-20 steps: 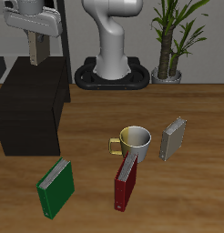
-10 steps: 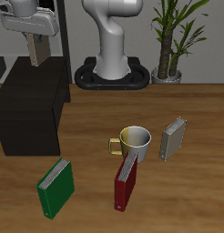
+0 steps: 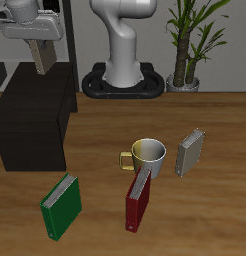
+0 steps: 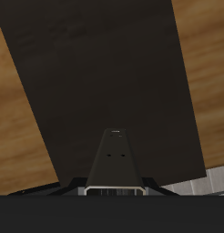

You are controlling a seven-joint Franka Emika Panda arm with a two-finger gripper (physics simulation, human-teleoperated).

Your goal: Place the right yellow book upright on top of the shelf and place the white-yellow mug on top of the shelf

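Open air above the shelf [image 3: 33,120]; flat black top bare in wrist view [image 4: 105,82], nothing blocking a straight drop. Tight cluster twd 4 o'clock from shelf: white-yellow mug [image 3: 147,153] near red book [image 3: 139,201], grey-tan book [image 3: 189,153] just beside. Green book [image 3: 62,206] near shelf front. Free wood btwn shelf & mug.

I can read no text, label, brand, number or sign in either view. From my station, the covers of the green book [image 3: 61,206], the red book [image 3: 139,201] and the grey-tan book [image 3: 190,153] show plain, the white-yellow mug [image 3: 147,155] carries no print, and the black shelf [image 3: 33,125] top is a bare dark surface in the wrist view [image 4: 105,82].
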